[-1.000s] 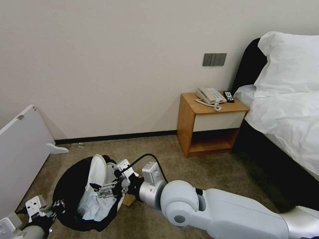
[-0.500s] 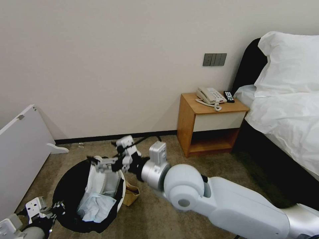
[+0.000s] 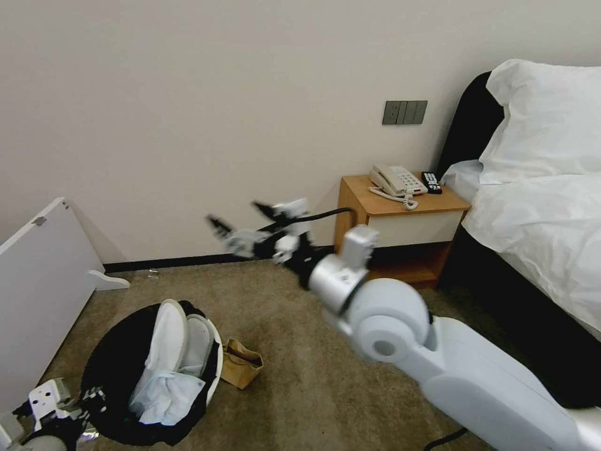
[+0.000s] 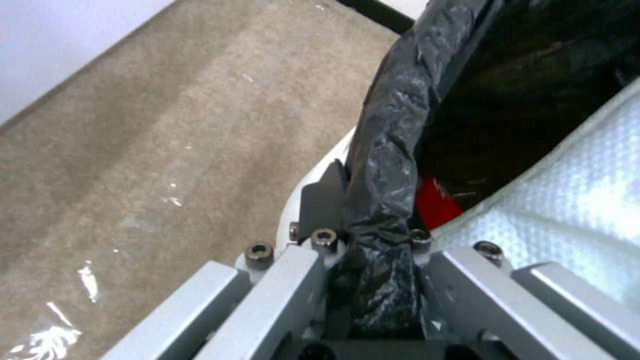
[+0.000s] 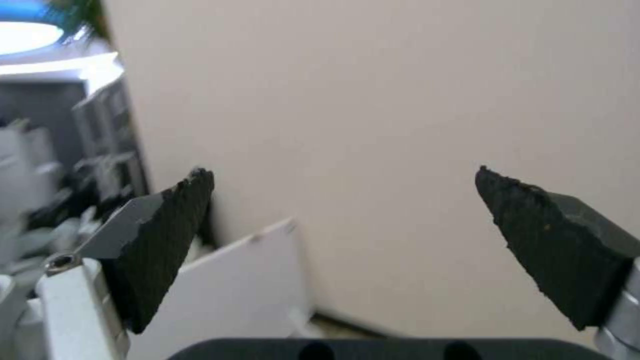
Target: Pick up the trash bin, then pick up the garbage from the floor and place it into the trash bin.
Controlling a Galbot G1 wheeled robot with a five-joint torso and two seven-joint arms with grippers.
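The trash bin (image 3: 214,369) is white, lined with a crinkly glossy black bag (image 4: 390,150), and a patch of red (image 4: 437,207) shows deep inside it. Two white slippers (image 3: 178,338) and pale bluish-white tissue (image 3: 166,391) sit in it (the slipper fabric has a fine woven grid). The paper bag (image 3: 239,363) is tan brown. The floor (image 3: 300,376) is beige-brown carpet with faint darker streaks. The right gripper (image 5: 343,235) has black textured fingertips (image 5: 170,240) on silver-grey metal; the left gripper (image 4: 373,280) is silver-grey.
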